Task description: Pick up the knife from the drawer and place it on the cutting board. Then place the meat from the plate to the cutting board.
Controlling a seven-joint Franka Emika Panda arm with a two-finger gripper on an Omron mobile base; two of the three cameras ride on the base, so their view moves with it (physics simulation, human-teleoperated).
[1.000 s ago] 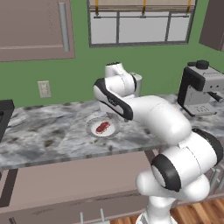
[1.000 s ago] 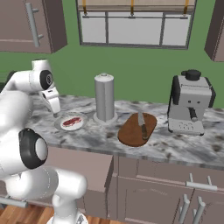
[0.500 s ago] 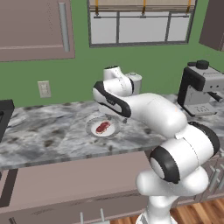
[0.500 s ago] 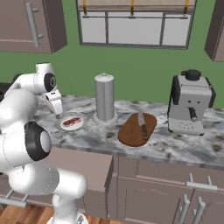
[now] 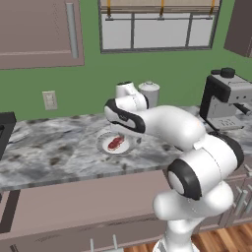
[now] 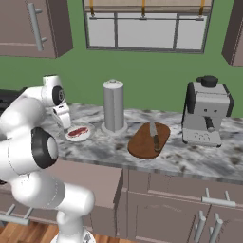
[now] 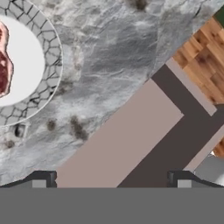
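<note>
The knife (image 6: 154, 136) lies on the reddish-brown cutting board (image 6: 142, 145), handle toward the front. The meat (image 6: 77, 131) rests in the white-grey plate (image 6: 87, 136), left of the board. My gripper (image 6: 65, 126) hangs just left of the plate, slightly above the counter. In the hand view the gripper (image 7: 111, 181) is open, its fingertips (image 7: 43, 179) wide apart with nothing between them. The plate (image 7: 43, 65) and the meat (image 7: 3, 61) sit at the upper left there. From the left base, the meat (image 5: 115, 142) shows on the plate (image 5: 106, 147) beside my forearm. The drawer (image 6: 95, 179) juts out below the counter.
A tall grey canister (image 6: 114, 106) stands between plate and board. A coffee machine (image 6: 206, 118) sits at the right end of the marbled counter (image 5: 49, 152). Wall cabinets hang above, and wooden floor (image 7: 205, 57) shows beyond the counter edge.
My hand has shifted a little down and toward the plate. The knife, board, meat and plate have stayed where they were.
</note>
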